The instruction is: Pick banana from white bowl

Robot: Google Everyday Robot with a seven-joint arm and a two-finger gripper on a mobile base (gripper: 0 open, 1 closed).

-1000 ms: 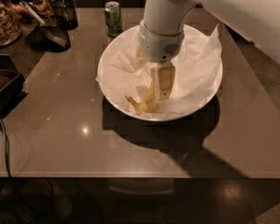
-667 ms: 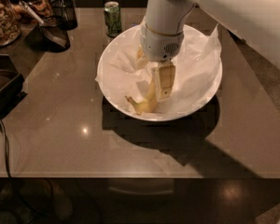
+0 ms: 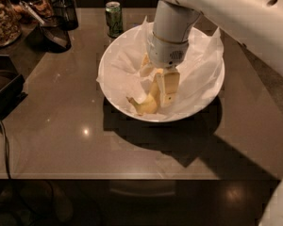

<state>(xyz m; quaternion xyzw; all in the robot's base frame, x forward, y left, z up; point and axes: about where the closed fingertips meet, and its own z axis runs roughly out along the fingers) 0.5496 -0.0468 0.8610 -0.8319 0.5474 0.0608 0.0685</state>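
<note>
One banana (image 3: 145,103) lies in the white bowl (image 3: 212,86), low against the front-left wall. Its stem end points left and its upper part runs up alongside the pincer (image 3: 161,95), which hangs straight down into the bowl from the white arm (image 3: 226,13). The two look to be touching, but whether the pincer is closed on the fruit or only beside it I cannot tell. Crumpled white paper (image 3: 125,72) lines the bowl beneath both. The bowl sits on a glossy brown surface (image 3: 61,107), with a green can (image 3: 114,19) just behind its rim.

The likely trouble is a hold taken near one end of the banana: on the lift the free end could swing down and the fruit slip out. A fold of paper caught with it could drag the lining up, or tug the bowl back toward the can
</note>
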